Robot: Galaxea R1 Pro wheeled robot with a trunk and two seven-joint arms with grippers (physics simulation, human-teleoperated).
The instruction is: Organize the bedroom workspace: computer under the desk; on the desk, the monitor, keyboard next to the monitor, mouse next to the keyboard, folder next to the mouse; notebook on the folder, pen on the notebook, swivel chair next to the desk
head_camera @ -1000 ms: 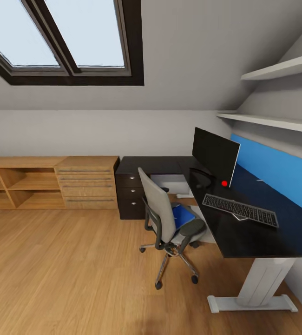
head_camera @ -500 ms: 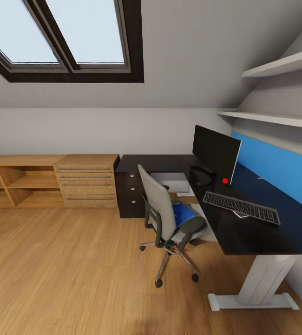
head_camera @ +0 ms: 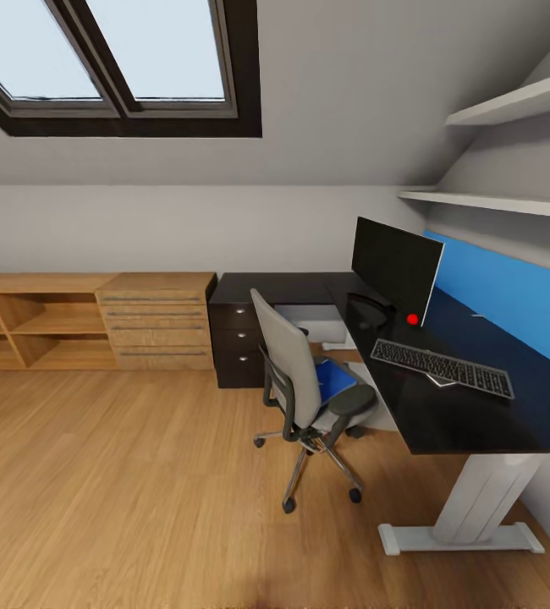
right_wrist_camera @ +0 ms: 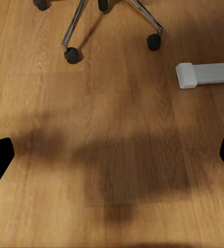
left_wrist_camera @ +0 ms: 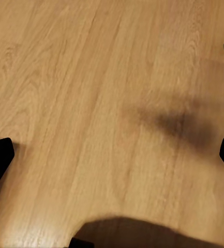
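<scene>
The desk (head_camera: 444, 414) is being seen at the right of the room, its long arm running along the blue wall panel (head_camera: 512, 300); the monitor (head_camera: 396, 268) is being carried upright on it, screen turned toward the swivel chair (head_camera: 296, 372), and the keyboard (head_camera: 441, 367) is lying just beside the monitor, long axis along the desk's front edge. The folder (head_camera: 336, 378) is being held flat on the chair seat, the chair's back turned away from the desk. Left gripper (left_wrist_camera: 112, 157) and right gripper (right_wrist_camera: 112, 155) are both being held wide apart over the wood floor (head_camera: 140, 507), clamping nothing, with the chair castors and the desk foot (right_wrist_camera: 205, 74) being seen beyond the right one.

1. Wood floor (left_wrist_camera: 91, 103): open ahead of the left gripper (left_wrist_camera: 112, 155), fingers wide apart.
2. Swivel chair (right_wrist_camera: 91, 20) castors and desk (right_wrist_camera: 205, 74) foot: ahead of the right gripper (right_wrist_camera: 112, 155).
</scene>
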